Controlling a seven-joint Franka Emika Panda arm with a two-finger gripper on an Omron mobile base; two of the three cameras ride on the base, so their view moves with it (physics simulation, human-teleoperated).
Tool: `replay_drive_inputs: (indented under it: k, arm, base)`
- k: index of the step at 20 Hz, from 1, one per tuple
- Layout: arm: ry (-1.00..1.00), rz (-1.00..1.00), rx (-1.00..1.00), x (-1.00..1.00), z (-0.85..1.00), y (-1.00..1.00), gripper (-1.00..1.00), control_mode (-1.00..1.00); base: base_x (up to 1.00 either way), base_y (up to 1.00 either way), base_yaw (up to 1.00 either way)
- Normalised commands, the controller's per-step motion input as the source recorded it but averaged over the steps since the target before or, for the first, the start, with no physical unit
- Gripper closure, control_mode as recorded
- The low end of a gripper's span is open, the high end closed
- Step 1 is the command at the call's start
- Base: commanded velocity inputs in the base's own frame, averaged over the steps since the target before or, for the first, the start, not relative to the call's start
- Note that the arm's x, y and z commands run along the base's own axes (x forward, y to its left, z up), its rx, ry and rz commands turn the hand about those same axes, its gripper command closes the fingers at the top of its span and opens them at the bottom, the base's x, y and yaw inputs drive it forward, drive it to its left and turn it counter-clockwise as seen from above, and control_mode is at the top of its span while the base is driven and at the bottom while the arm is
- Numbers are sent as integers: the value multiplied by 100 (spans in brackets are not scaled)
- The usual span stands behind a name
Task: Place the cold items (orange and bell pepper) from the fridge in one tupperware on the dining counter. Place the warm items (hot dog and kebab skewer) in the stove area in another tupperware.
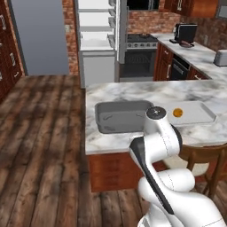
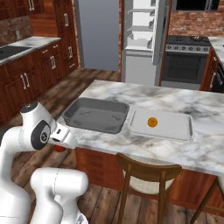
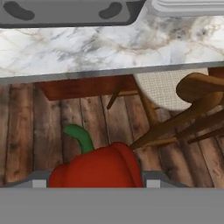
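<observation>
The end effector [image 3: 94, 181] is closed on a red bell pepper [image 3: 96, 168], held below the edge of the worktop over the wooden floor [image 3: 39, 131]. In the hand view the pepper sits at 6 o'clock, its green stem [image 3: 81, 138] pointing toward 11 o'clock, so its long axis runs from the jaws up toward the worktop's edge. The right base view gives just a sliver of red [image 2: 59, 148] beneath the white wrist, at 8 o'clock.

Both base views add what the hand view cuts off: an orange [image 2: 152, 122] resting in the white tupperware [image 2: 183, 131], with the empty grey tupperware [image 2: 78, 122] just beside it. A wooden chair [image 2: 146, 170] stands tucked under the marble worktop [image 2: 192, 105]. Beyond, at 12 o'clock, an open fridge [image 1: 95, 31] and a stove [image 1: 139, 42] stand against brick walls.
</observation>
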Motion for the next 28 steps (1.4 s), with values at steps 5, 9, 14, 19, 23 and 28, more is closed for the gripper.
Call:
replay_drive_inputs:
  k: [5,9,14,19,23,28]
  arm:
    - [0,3,3,14,0,-33,100,-100]
    - [0,0,12,30,4,-98,100,-100]
    - [7,0,18,11,38,-100,100,-100]
    - [3,2,11,8,84,-100,100,-100]
    - [0,0,0,48,60,-99,100,-100]
    - [7,0,0,72,49,-100,100,-100]
  base:
    - [36,-32,20]
    - [0,0,0]
    - [0,0,0]
    - [0,0,0]
    - [0,0,0]
    - [0,0,0]
